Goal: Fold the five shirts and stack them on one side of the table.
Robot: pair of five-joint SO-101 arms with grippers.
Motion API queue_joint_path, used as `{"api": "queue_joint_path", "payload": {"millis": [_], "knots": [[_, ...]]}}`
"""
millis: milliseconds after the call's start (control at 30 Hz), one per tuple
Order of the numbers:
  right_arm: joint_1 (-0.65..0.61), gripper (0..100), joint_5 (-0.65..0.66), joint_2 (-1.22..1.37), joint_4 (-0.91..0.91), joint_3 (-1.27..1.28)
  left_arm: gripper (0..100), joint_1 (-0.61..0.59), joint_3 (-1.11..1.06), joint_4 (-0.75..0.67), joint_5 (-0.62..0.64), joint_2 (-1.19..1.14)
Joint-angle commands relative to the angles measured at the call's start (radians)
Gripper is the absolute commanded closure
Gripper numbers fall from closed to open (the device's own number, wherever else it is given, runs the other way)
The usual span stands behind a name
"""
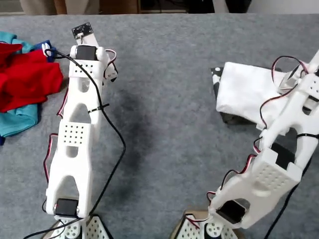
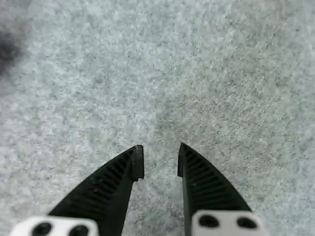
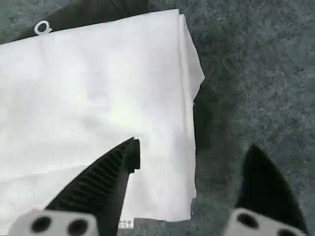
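The white folded fabric shirt (image 1: 241,92) lies flat at the right side of the grey felt-covered counter (image 1: 164,99). It is stacked on a black folded fabric shirt (image 1: 216,82), whose edge projects along the left and near sides of the white shirt. The black shirt carries a small white print at its far left corner. In the right wrist view, the white folded fabric shirt (image 3: 98,88) shows one squared corner with layered edges. The black folded fabric shirt (image 3: 88,17) appears there as a dark strip beyond it. The stack sits slightly skewed to the counter edge. Its long axis cannot be determined, because the right arm (image 1: 269,169) crosses above its right portion and hides that end.

The right hand (image 3: 193,147) is spread wide and is empty. One finger is over the white shirt. The other is over bare counter (image 3: 256,73) just beside the shirt edge.

At the left side of the counter, a crumpled red fabric shirt (image 1: 27,77) lies on a crumpled teal fabric shirt (image 1: 17,119). A scrap of blue fabric (image 1: 44,46) shows at the far side of the red shirt. The frame edge cuts this pile off.

The left arm (image 1: 75,134) extends across the counter, near the pile. The left hand (image 2: 160,160) has a narrow gap between its fingertips, is empty, and points at bare counter (image 2: 147,73).
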State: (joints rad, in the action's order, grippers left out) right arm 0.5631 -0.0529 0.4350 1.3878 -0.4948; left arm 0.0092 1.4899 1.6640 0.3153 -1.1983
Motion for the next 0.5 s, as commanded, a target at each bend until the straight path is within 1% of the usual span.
{"api": "queue_joint_path", "payload": {"millis": [0,67,100,167,233,267,367,467], "knots": [[-0.008,57.8,0.008,-0.113,0.120,-0.124,87,0.012,0.040,-0.008,-0.005,0.015],[-0.022,66.1,0.012,-0.153,0.213,-0.180,87,-0.003,0.051,-0.006,-0.018,0.013],[-0.031,71.8,0.015,-0.171,0.253,-0.211,87,-0.020,0.060,0.002,-0.034,0.021],[-0.039,84.7,0.015,-0.199,0.321,-0.268,87,-0.057,0.144,0.083,-0.066,0.071],[-0.041,97.0,0.020,-0.214,0.365,-0.298,87,-0.117,0.175,0.103,-0.123,0.124],[-0.042,99.8,0.032,-0.214,0.384,-0.302,87,-0.157,0.169,0.101,-0.144,0.153],[-0.038,95.4,0.021,-0.228,0.399,-0.265,83,-0.301,0.129,0.101,-0.184,0.292],[-0.041,95.4,-0.014,-0.265,0.399,-0.194,77,-0.462,0.020,0.098,-0.233,0.426]]}}
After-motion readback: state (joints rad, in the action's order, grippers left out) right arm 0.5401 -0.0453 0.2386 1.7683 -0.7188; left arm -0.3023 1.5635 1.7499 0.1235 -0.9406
